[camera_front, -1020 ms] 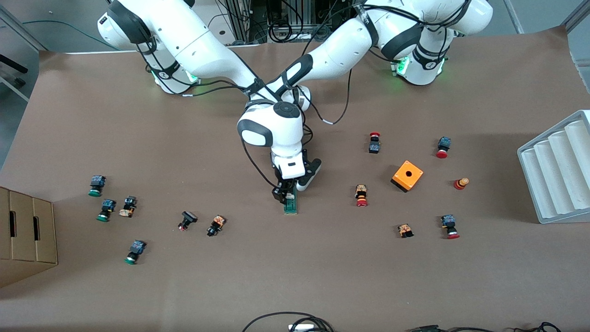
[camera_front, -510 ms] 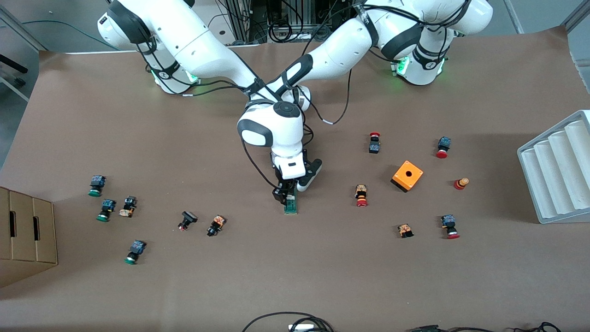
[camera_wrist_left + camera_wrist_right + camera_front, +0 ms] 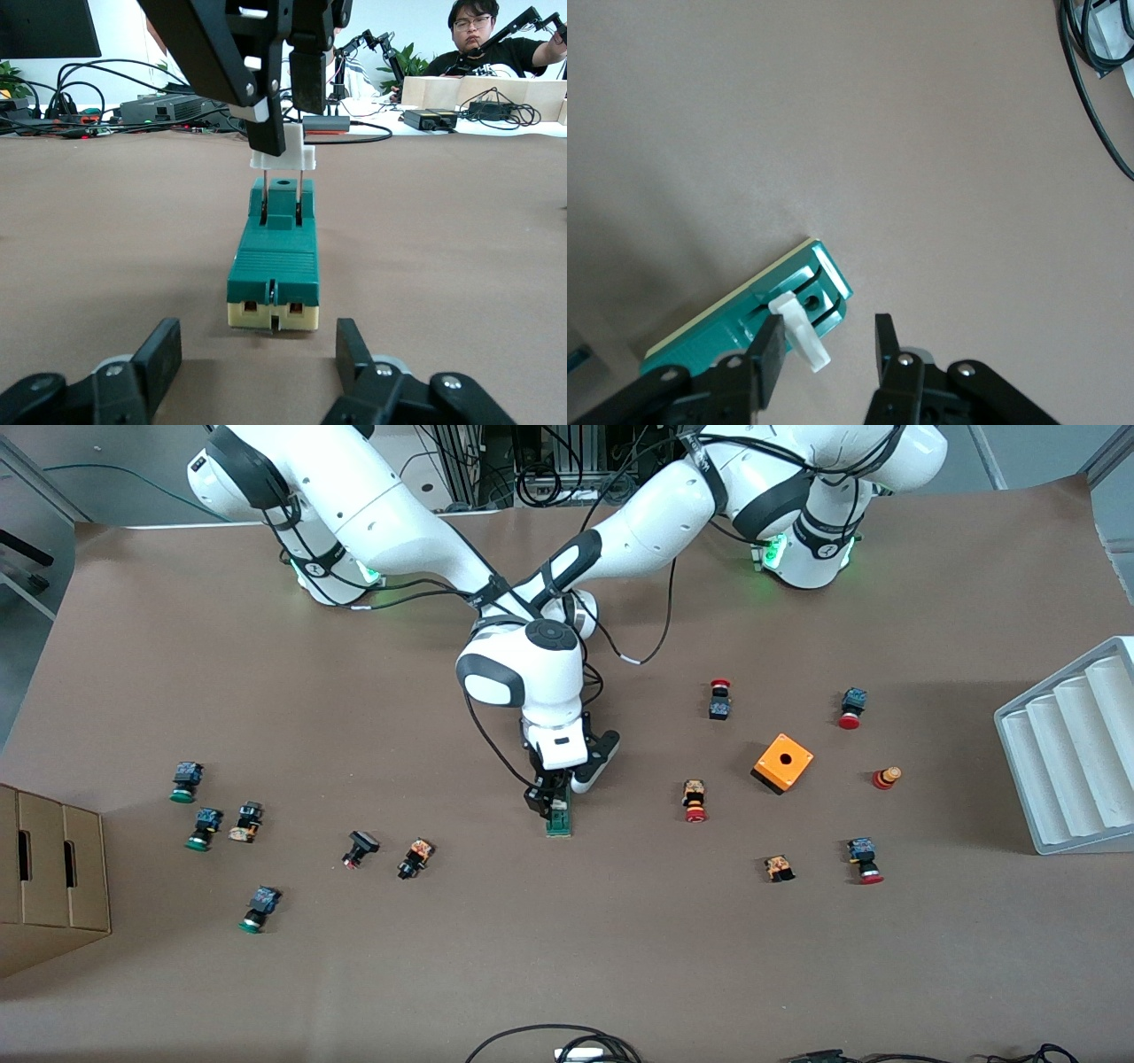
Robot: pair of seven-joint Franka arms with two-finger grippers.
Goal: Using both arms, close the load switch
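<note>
The load switch is a narrow dark-green block on a cream base, lying flat mid-table. It also shows in the left wrist view and the right wrist view. Its white lever stands raised at one end. My right gripper hangs over that end, open, with the lever between its fingers and touching one pad. My left gripper is open and low at the table, just short of the switch's other end. In the front view the right arm's wrist mostly hides it.
An orange box with a hole and red-capped push buttons lie toward the left arm's end. Green-capped buttons and a cardboard box are at the right arm's end. A grey ridged tray stands at the table edge.
</note>
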